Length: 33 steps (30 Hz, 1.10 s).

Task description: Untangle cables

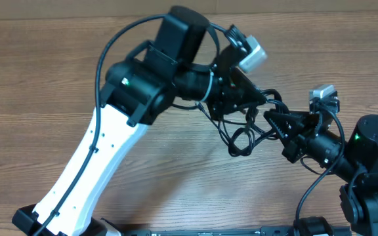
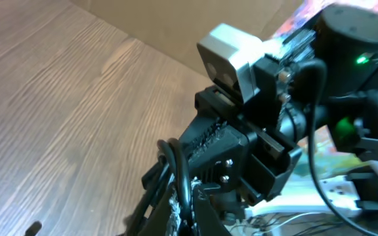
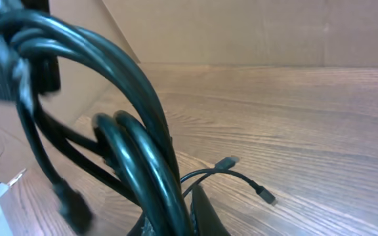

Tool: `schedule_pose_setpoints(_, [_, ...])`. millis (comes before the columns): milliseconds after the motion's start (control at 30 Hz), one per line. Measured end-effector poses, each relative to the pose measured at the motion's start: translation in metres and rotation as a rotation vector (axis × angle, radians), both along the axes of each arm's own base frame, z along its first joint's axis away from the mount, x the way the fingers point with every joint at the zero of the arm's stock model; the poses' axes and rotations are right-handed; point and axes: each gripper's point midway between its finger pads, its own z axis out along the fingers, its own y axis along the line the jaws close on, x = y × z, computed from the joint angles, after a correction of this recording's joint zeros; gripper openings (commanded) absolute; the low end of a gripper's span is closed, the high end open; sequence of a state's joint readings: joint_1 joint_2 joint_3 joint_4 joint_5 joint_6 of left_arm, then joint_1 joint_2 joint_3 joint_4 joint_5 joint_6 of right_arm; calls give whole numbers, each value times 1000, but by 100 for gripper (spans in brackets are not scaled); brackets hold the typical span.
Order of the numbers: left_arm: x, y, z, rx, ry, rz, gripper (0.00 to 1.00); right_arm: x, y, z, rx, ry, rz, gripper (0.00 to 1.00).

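Note:
A bundle of thin black cables [image 1: 241, 134] hangs in loops between my two grippers above the wooden table. My left gripper [image 1: 258, 98] is shut on one strand of the cables [image 2: 179, 177], which runs up between its fingers [image 2: 186, 213]. My right gripper [image 1: 277, 121] is shut on the cables too; in the right wrist view thick glossy loops [image 3: 143, 151] pass between its fingers [image 3: 179, 219]. Two small plug tips [image 3: 227, 161] dangle in the air from the bundle. The two grippers are close together, nearly touching.
The wooden table [image 1: 44, 78] stretches left and front. A cardboard wall [image 3: 254, 33] stands behind it. The left arm's white link [image 1: 90, 164] crosses the front left. The right arm's base [image 1: 373, 170] sits at the front right.

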<state>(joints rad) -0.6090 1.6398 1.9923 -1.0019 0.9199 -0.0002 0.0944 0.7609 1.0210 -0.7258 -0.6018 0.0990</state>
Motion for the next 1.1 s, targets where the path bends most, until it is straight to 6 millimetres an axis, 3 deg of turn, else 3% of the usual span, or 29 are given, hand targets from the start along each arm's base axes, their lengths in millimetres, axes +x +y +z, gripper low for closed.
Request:
schedule_pose_setpoints(500, [-10,9,23,-122,60,-110,4,-6,3,-4,-3,19,27,4])
schedule_pose_setpoints(700, [-8,9,20,-109,61,-95,5,-7,3,-6,-6,27,25,4])
schedule_pose_setpoints(800, [-2,11,11,-65,74,-46,33,-7,2,-8,-11,39,15,4])
schedule_pose_setpoints(833, [-1,12,8,-48,81,-28,49,-6,0,-9,-14,41,8,4])
schedule_pose_setpoints(867, [2,13,4,-29,83,-9,57,-5,0,-10,-16,44,4,4])
schedule_pose_setpoints(933, [7,16,-6,20,95,37,83,-3,-1,-11,-20,46,-3,4])
schedule_pose_setpoints(1100, [17,28,-31,146,114,148,95,-2,-2,-12,-24,47,-12,4])
